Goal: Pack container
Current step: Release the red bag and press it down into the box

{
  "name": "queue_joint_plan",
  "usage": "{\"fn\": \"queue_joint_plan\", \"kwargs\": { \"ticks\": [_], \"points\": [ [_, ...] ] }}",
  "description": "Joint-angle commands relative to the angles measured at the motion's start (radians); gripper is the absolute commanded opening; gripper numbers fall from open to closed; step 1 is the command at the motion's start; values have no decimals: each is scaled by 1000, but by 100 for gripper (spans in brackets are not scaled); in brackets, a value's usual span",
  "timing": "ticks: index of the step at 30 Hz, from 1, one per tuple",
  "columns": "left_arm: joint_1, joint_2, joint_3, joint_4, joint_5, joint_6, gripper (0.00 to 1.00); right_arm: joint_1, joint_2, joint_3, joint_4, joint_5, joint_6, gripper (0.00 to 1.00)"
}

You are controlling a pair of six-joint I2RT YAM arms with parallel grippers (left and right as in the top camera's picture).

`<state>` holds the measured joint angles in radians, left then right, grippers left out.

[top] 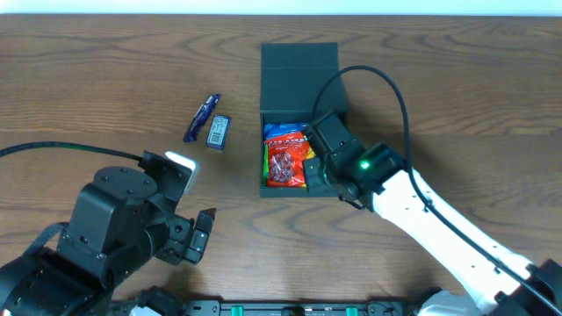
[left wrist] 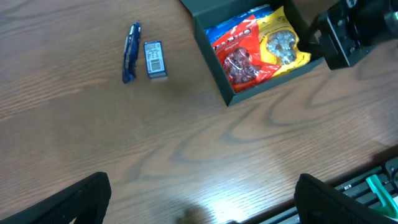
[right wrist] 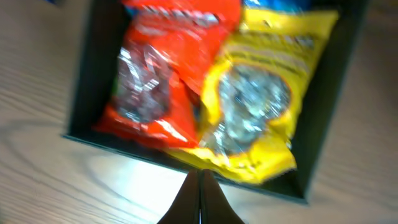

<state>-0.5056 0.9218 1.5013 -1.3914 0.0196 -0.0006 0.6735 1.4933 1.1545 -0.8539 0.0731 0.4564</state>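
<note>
Container (top: 299, 75), lid open, sits on the desk (top: 105, 70) under the right fingers (top: 314, 174), well apart from the left fingers (top: 204, 233). Whether either pair is open is unclear from overhead.

The left wrist view shows the left fingers (left wrist: 87, 199) spread wide and empty. The container (left wrist: 210, 59) lies far ahead to their right, and a blue bar (left wrist: 130, 53) and a small box (left wrist: 154, 60) lie ahead to their left.

Only the right wrist view shows the right fingers (right wrist: 200, 193) pressed together, gripping nothing, above the container's near wall (right wrist: 124, 146). A red bag (right wrist: 149, 81) and a yellow bag (right wrist: 255, 106) lie just beyond.
</note>
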Motion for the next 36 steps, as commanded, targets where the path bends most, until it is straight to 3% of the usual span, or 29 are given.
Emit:
{"fn": "queue_joint_plan", "kwargs": {
  "ticks": [1,16,36],
  "points": [
    [3,0,13,-5,0,-7,95,-2,40,-13,-6,56,-1,2],
    [3,0,12,-4,0,-7,95,-51,262,-14,-26,84,0,2],
    [3,0,13,-4,0,-7,95,-53,268,3,-73,89,3,1]
  ]
}}
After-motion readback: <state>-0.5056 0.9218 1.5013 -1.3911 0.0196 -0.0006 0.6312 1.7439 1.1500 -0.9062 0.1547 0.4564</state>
